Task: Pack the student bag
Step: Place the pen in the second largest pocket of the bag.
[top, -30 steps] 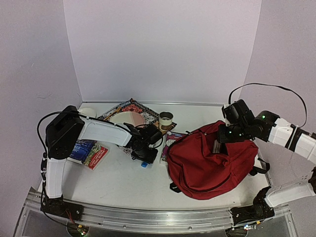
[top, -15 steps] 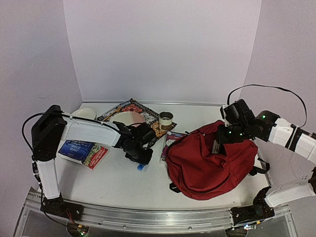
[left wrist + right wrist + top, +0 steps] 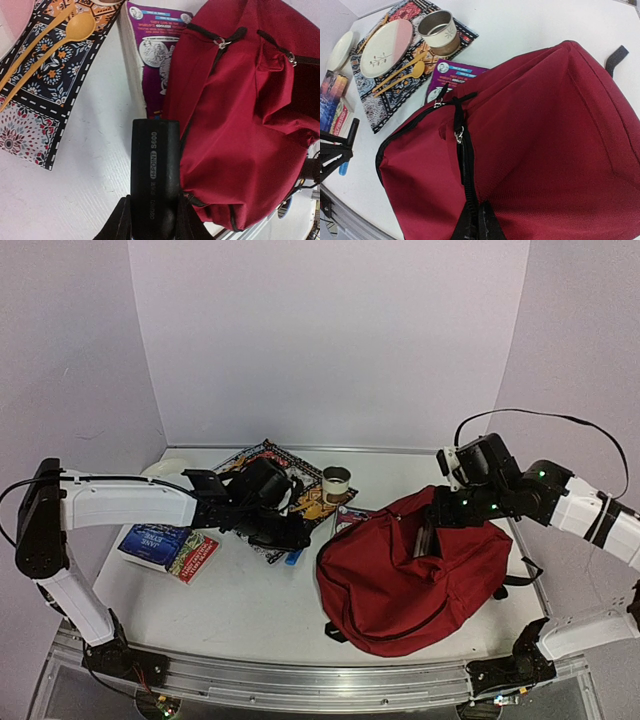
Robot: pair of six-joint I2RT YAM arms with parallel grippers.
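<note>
The student bag [image 3: 415, 575] is a dark-red backpack with black zippers, lying at the right of the table. My right gripper [image 3: 480, 222] is shut on the black zipper edge at the bag's [image 3: 550, 145] top and holds it up. My left gripper [image 3: 154, 220] is shut on a black marker [image 3: 155, 170] with grey lettering. The marker points toward the bag's [image 3: 240, 125] left side, just above the table. In the top view the left gripper [image 3: 285, 538] sits left of the bag, and the marker's blue end [image 3: 291, 558] shows under it.
A patterned placemat [image 3: 395, 95] at the back holds a plate [image 3: 385, 42], wooden spoons [image 3: 55, 42] and a cup [image 3: 336, 483]. A purple book [image 3: 157, 55] lies partly under the bag. Stacked books [image 3: 170, 545] and a white bowl [image 3: 160, 468] are at the left.
The left arm has stretched out, its elbow swinging far to the left, the marker still in its gripper. The bag has shifted left and now covers more of the purple book.
</note>
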